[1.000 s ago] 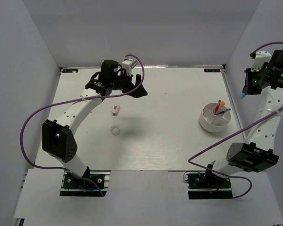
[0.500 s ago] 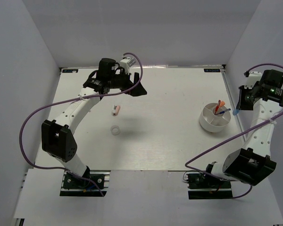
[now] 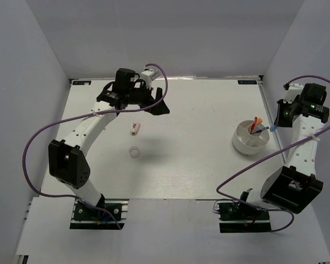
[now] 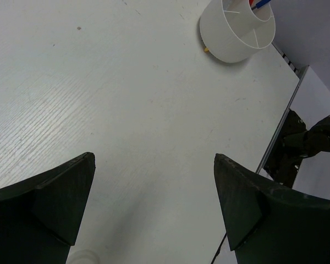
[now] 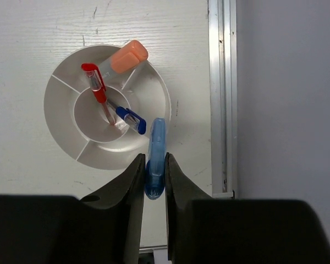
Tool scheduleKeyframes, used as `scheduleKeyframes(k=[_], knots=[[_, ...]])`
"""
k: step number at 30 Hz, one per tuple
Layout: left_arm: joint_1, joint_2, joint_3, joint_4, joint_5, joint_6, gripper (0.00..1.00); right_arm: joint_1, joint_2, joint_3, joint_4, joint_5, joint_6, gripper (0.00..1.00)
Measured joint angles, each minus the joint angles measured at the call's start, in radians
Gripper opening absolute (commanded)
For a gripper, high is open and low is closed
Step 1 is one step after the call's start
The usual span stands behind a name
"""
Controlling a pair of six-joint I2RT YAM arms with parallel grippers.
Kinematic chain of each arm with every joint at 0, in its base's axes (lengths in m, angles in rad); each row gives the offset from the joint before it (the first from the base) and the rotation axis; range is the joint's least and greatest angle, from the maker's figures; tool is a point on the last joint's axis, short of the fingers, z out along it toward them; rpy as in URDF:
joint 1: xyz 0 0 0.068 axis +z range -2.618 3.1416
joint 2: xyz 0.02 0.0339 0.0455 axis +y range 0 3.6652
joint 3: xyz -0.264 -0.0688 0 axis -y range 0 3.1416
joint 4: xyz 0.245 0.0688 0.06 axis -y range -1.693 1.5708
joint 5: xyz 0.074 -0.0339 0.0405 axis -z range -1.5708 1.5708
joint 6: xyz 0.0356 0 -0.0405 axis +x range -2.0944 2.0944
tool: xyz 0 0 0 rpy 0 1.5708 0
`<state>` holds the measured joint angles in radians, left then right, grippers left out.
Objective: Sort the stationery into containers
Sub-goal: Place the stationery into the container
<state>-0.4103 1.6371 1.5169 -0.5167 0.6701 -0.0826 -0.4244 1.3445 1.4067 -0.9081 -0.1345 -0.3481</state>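
Two grippers: right gripper (image 5: 155, 165) pinches the light-blue piece (image 5: 156, 146), divided bowl (image 5: 58, 110) just beyond its jaws; left gripper (image 4: 154, 187) gapes wide, holding nothing.

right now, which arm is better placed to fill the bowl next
Right. The right tool is shut on the light-blue piece beside the bowl; the left tool is open, empty, far from it.

L wrist view: tape ring (image 4: 82, 257) cut off by bottom edge, bowl (image 4: 231, 44) clipped at top. R wrist view: light-blue piece's (image 5: 157, 137) near end visible between R pincer's fingertips. Top view: eraser (image 3: 134, 129) too small for detail.
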Motion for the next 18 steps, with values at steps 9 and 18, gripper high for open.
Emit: scheduleKeyframes(k=[9, 18], knots=[[0.0, 0.009, 0.003, -0.007, 0.001, 0.008, 0.98, -0.002, 0.058, -0.032, 0.043, -0.037, 0.003, 0.0], [-0.004, 0.031, 0.003, -0.006, 0.003, 0.007, 0.98, -0.002, 0.111, -0.048, 0.068, -0.057, 0.003, 0.0]])
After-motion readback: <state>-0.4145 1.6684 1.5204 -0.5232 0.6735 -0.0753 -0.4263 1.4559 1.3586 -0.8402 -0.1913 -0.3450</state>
